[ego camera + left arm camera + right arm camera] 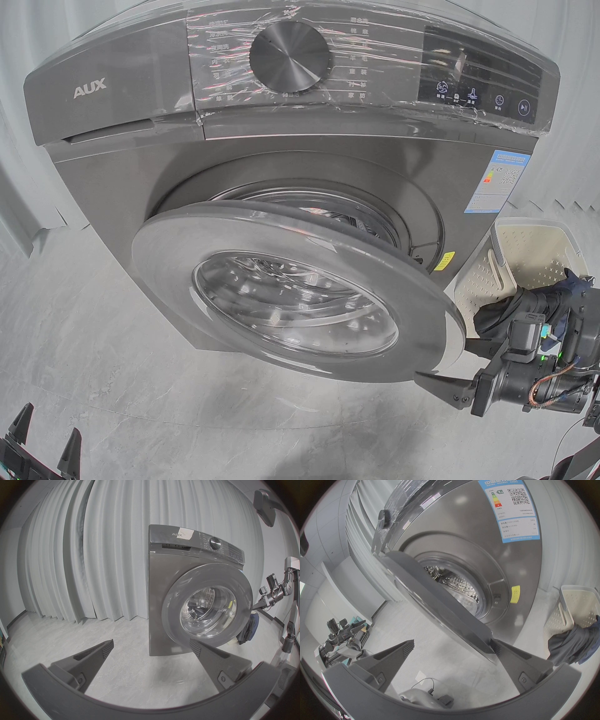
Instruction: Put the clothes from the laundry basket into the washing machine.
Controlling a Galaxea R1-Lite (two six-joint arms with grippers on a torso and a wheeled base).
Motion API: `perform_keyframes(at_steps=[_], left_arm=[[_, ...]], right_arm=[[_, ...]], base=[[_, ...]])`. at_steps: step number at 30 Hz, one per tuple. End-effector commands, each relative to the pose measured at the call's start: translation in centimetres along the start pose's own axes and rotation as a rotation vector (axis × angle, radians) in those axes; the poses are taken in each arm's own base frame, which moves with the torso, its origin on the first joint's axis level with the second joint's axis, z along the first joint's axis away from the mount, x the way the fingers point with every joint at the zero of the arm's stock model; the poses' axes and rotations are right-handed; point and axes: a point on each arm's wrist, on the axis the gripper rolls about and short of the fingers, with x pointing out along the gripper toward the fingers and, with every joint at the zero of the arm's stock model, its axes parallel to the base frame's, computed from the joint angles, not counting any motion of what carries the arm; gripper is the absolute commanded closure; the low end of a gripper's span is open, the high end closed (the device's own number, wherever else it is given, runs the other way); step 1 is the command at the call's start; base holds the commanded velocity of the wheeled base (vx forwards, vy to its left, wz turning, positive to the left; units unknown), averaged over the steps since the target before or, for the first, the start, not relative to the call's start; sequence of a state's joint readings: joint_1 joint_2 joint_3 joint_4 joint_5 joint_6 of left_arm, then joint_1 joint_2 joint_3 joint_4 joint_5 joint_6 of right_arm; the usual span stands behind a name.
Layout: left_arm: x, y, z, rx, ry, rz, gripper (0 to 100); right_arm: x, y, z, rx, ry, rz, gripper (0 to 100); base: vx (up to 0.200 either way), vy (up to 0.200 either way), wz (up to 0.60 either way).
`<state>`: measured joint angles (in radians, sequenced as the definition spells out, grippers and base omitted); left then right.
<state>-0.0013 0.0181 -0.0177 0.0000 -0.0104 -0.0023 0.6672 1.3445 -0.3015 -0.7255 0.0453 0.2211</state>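
**At the washing machine (350,162) door (187,250), right gripper (451,645) spread wide**

Beside the machine's right flank stands the laundry basket (544,250), with dark clothes (500,312) draped over its near rim. The door hangs part open. Its free edge sits against one of the right gripper's wide-spread fingers (509,659), which clamp nothing. The left gripper (50,422) hovers well above the floor (94,325), jaws apart and empty.

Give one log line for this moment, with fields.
door: partly open | right gripper: jaws open, at door rim | left gripper: jaws open, well above the floor | clothes: draped over laundry basket
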Motion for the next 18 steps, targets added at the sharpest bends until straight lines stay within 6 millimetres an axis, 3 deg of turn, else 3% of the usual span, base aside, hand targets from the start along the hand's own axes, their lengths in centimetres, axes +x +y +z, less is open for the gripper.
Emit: perform_keyframes(at_steps=[1, 9, 15, 18], left_arm=[[0.0, 0.0, -0.5, 0.001, 0.004, -0.001, 0], [0.0, 0.0, -0.5, 0.001, 0.004, -0.001, 0], [0.0, 0.0, -0.5, -0.001, 0.004, -0.001, 0], [0.0, 0.0, -0.5, -0.001, 0.004, -0.001, 0]], right_arm=[[-0.4, 0.1, -0.8, -0.004, 0.021, 0.014, 0], [-0.4, -0.1, -0.4, -0.025, 0.001, -0.001, 0], [1.0, 0.1, -0.1, -0.035, 0.024, 0.003, 0], [1.4, 0.3, -0.5, -0.037, 0.048, 0.019, 0]], base=[[0.000, 0.000, 0.00], [0.000, 0.000, 0.00], [-0.200, 0.000, 0.00], [0.000, 0.000, 0.00]])
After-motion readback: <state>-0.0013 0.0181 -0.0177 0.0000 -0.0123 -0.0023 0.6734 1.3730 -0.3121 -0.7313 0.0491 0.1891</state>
